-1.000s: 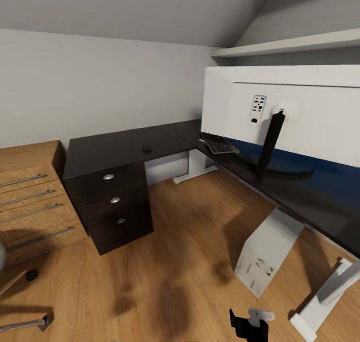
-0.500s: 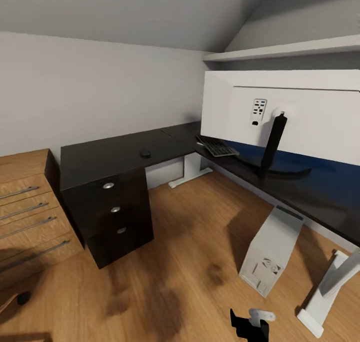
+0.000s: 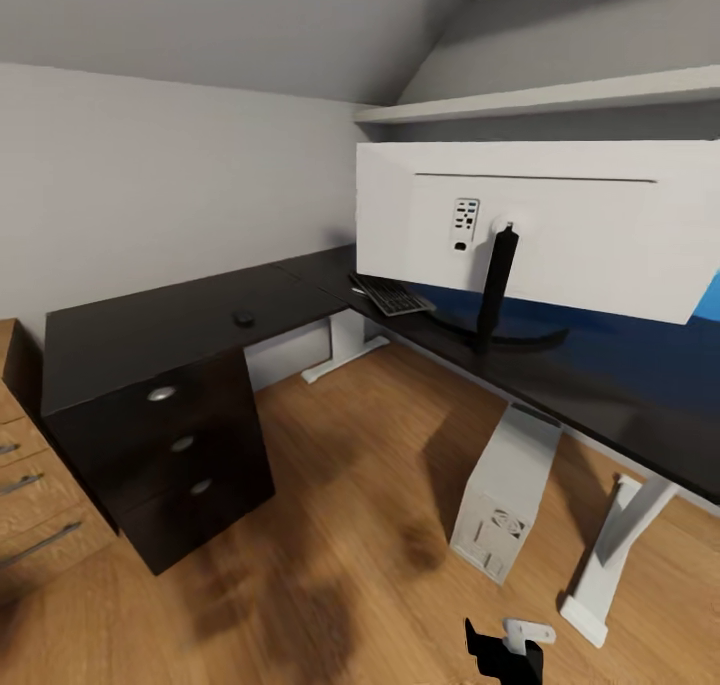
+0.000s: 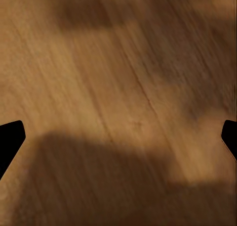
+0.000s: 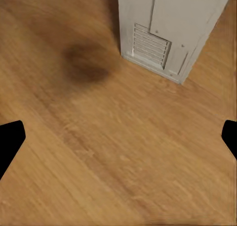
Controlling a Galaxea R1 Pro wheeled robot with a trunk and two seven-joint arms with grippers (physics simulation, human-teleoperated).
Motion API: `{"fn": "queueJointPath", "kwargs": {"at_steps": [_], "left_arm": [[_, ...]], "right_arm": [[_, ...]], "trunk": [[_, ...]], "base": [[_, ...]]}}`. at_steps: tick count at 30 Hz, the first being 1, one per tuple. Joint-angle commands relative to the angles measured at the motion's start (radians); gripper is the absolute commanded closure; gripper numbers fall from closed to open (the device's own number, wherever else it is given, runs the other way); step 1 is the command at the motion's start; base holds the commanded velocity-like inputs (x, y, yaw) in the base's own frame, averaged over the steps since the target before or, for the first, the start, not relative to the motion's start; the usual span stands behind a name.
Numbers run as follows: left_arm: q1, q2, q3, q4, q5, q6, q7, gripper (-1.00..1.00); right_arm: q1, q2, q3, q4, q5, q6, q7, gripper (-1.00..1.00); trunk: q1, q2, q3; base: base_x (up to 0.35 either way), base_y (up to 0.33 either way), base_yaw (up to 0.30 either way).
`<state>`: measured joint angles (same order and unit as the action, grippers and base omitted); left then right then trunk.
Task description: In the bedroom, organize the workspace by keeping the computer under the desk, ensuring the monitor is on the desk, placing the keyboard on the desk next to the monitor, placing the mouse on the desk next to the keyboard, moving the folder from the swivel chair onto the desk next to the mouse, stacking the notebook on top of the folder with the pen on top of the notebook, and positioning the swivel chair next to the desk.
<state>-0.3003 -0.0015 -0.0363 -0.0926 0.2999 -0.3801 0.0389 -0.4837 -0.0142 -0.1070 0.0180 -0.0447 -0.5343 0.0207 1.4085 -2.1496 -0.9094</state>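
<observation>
The monitor (image 3: 540, 227) stands on the black tabletop (image 3: 180, 320) with the keyboard (image 3: 392, 295) just beside it and the mouse (image 3: 243, 317) well apart, while the computer (image 3: 503, 505) sits underneath. Both end effectors, left (image 4: 118, 137) and right (image 5: 118, 137), hang spread wide and empty over the floor (image 3: 350, 485), apparently just in transit.

Home office: desk (image 3: 150, 330), monitor (image 3: 560, 225)
</observation>
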Motion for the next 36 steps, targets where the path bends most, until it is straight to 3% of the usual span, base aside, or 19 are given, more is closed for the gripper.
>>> {"fn": "queueJointPath", "kwargs": {"at_steps": [1,30,36], "left_arm": [[0.000,0.000,-0.004,0.000,0.002,-0.003,0.004,-1.00],[0.000,0.000,-0.005,0.001,0.002,-0.003,0.004,-1.00],[0.000,0.000,-0.004,0.001,0.002,-0.003,0.004,-1.00]], "right_arm": [[-0.001,0.000,-0.003,0.002,-0.004,-0.004,0.002,-1.00],[-0.001,0.000,-0.003,0.002,-0.004,-0.005,0.002,-1.00],[-0.001,0.000,-0.003,0.002,-0.004,-0.005,0.002,-1.00]], "trunk": [[0.000,0.000,-0.001],[0.000,0.000,-0.022],[0.000,0.000,-0.028]], "base": [[0.006,0.001,-0.274],[0.001,0.001,-0.244],[0.000,0.144,-0.226]]}}
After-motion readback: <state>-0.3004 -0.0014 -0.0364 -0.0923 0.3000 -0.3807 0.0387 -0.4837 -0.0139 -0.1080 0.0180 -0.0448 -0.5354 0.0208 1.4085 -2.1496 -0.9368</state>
